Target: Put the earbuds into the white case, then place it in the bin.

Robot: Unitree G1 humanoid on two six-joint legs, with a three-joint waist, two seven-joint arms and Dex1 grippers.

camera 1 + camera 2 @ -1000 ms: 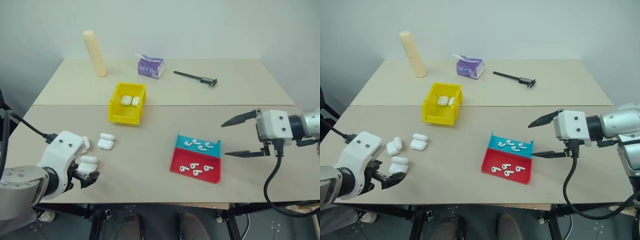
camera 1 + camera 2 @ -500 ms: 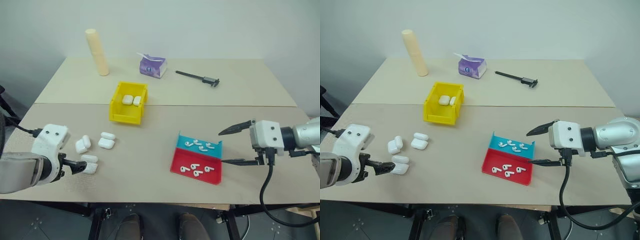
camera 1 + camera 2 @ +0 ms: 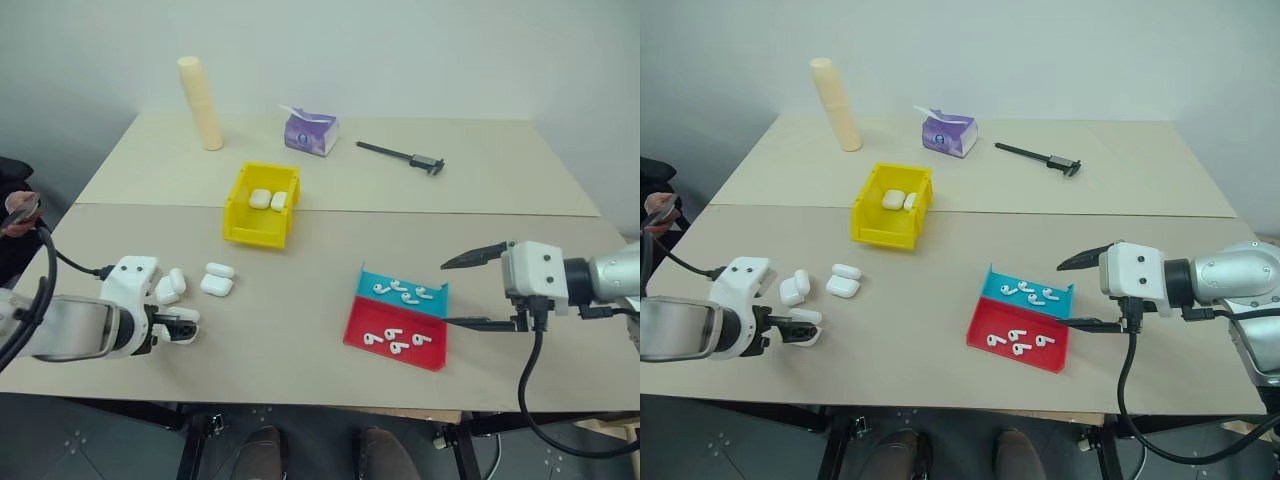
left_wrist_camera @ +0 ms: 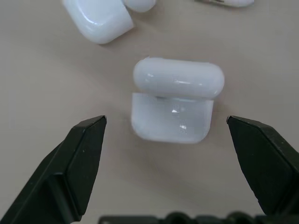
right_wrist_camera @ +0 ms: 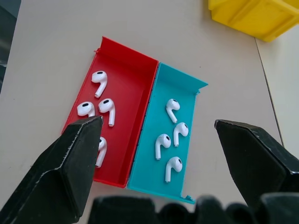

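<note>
We see the left end effector (image 4: 163, 128) released, its two black fingers spread wide to either side of an open white case (image 4: 172, 105) that lies on the counter (image 3: 300, 300) near the front-left corner; the fingers are apart from the case, not touching it. The lid of this case stands hinged back from its body. Just beyond it lie further white cases (image 3: 216, 279) in a loose cluster, all toward the left edge of the counter. The right end effector (image 3: 478, 290) is also released, fingers wide apart, holding nothing, and hangs just beside the right side of the teal-and-red tray (image 5: 150, 88) near the front edge. In the tray we count white earbuds (image 5: 174, 133) in the teal compartment and more in the red one; they lie loose with their stems pointing various ways. The yellow bin (image 3: 237, 211) sits near the middle of the counter, left of centre, well apart from both end effectors, with two white cases (image 3: 268, 199) lying side by side inside it. Toward the far edge we note a cream cylinder (image 3: 200, 103) standing upright, a purple tissue pack (image 3: 310, 132), and a black caliper (image 3: 403, 155) lying flat. A person's hand (image 3: 18, 212) shows past the left edge of the counter.
</note>
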